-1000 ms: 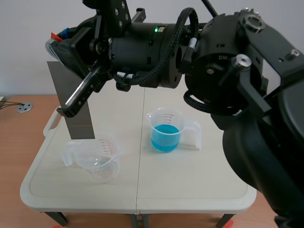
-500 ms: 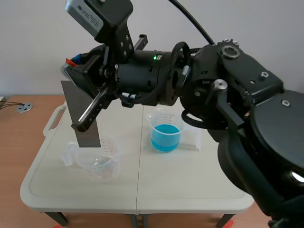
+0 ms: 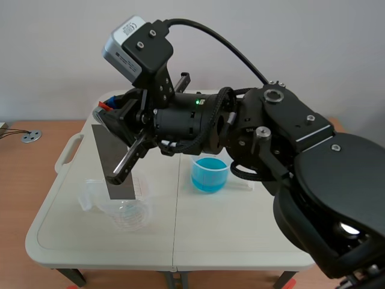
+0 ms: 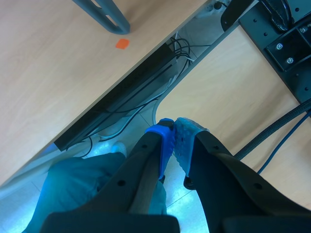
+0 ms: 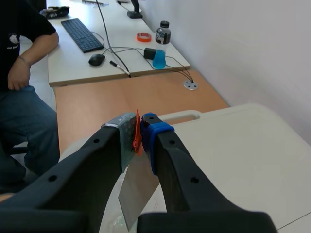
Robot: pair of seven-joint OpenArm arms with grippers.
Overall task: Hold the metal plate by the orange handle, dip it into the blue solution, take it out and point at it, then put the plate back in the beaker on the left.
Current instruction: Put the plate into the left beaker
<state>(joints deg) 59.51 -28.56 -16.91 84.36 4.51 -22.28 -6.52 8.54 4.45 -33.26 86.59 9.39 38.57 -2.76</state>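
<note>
One metal plate (image 3: 113, 165) hangs under right claw (image 5: 139, 127) clamped on orange handle (image 5: 137, 141), tip at clear beaker (image 3: 126, 212).

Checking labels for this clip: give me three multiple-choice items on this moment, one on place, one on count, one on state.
1. Where is the metal plate? A in the blue solution; B flat on the table; C hanging at the clear beaker's mouth.
2. Beakers on the table? A one; B two; C three.
3. The left hand is: A shut on nothing; B open; C shut on the plate.
C: the right hand holds it over the clear beaker. B: one clear, one holding blue solution. A: its pads meet, nothing between.
</note>
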